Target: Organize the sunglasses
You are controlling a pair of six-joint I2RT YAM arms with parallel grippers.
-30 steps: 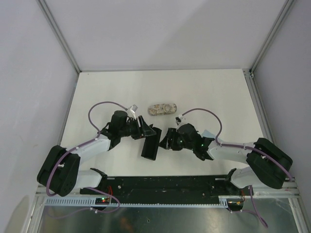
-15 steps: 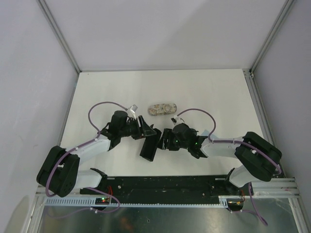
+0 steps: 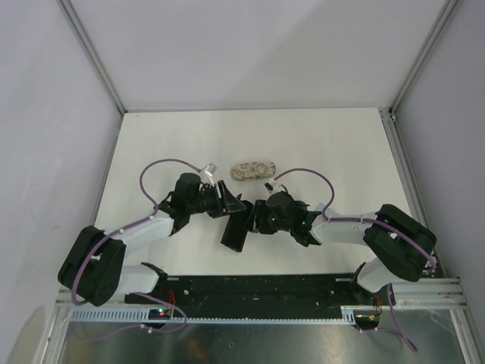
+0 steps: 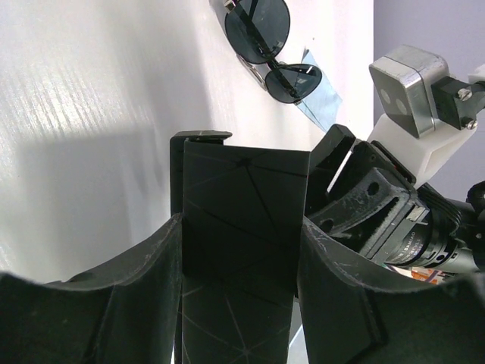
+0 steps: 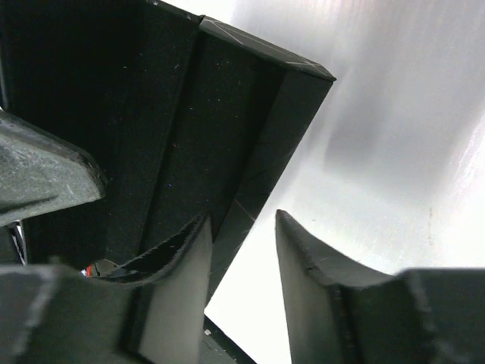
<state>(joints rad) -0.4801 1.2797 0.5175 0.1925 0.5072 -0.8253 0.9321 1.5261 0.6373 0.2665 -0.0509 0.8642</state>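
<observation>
Left claw (image 4: 239, 231) is clenched on the black case (image 4: 242, 182), mid-table; the right claw (image 5: 242, 220) stands parted at the case's open edge. Best to hold the case steady and widen the opening fully. The wire-frame sunglasses (image 4: 267, 38) lie on the table (image 4: 91, 91) just beyond it.

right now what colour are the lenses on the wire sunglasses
Dark smoky grey, slightly see-through, on the wire sunglasses. The left wrist view shows them best.

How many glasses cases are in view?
2. The beige patterned case lies farther back, beyond the arms. The black oblong case sits nearer, between the two arms. The arms could hide more.
</observation>
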